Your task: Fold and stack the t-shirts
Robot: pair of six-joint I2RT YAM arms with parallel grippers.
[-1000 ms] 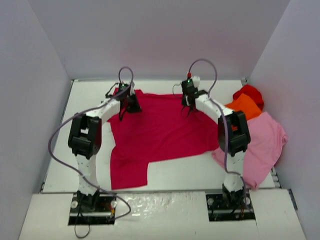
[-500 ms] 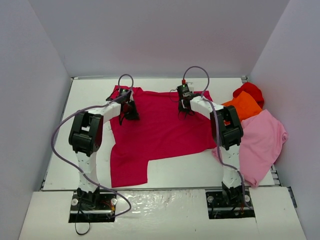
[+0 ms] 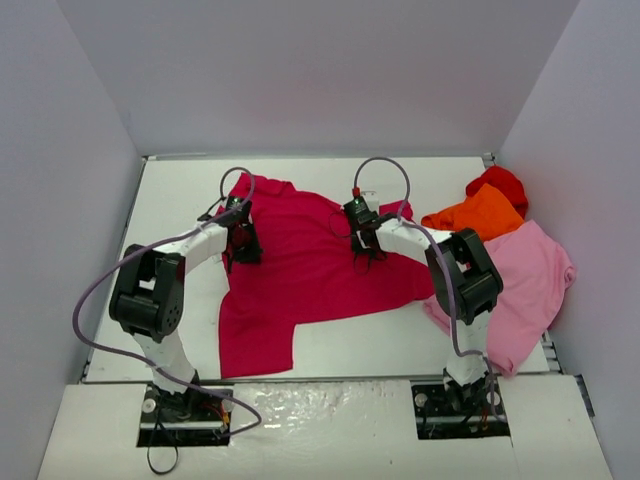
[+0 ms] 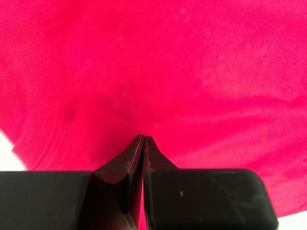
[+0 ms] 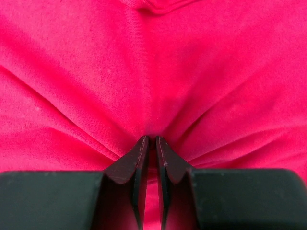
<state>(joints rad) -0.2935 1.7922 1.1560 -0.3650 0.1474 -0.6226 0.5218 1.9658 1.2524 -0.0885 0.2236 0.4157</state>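
Note:
A crimson-magenta t-shirt [image 3: 310,275] lies spread over the middle of the white table [image 3: 180,180], one sleeve reaching toward the near left. My left gripper [image 3: 244,247] is shut on the shirt's far-left part; in the left wrist view its fingertips [image 4: 144,139] pinch a thin layer of the cloth [image 4: 168,72]. On the far-right part my right gripper [image 3: 362,250] is shut; in the right wrist view wrinkles in the cloth [image 5: 96,72] radiate from its closed tips [image 5: 152,139]. Light pink [image 3: 525,285], orange [image 3: 482,212] and bright red [image 3: 500,184] t-shirts lie piled at the right.
Grey walls close in the table on the left, back and right. Both arm bases [image 3: 185,405] [image 3: 462,398] stand at the near edge, with looping light purple cables above the arms. The pink shirt hangs past the table's right edge, beside the right arm.
Both grippers have moved toward the near edge, dragging the crimson shirt's far edge with them. The right gripper's jaws have closed on the cloth.

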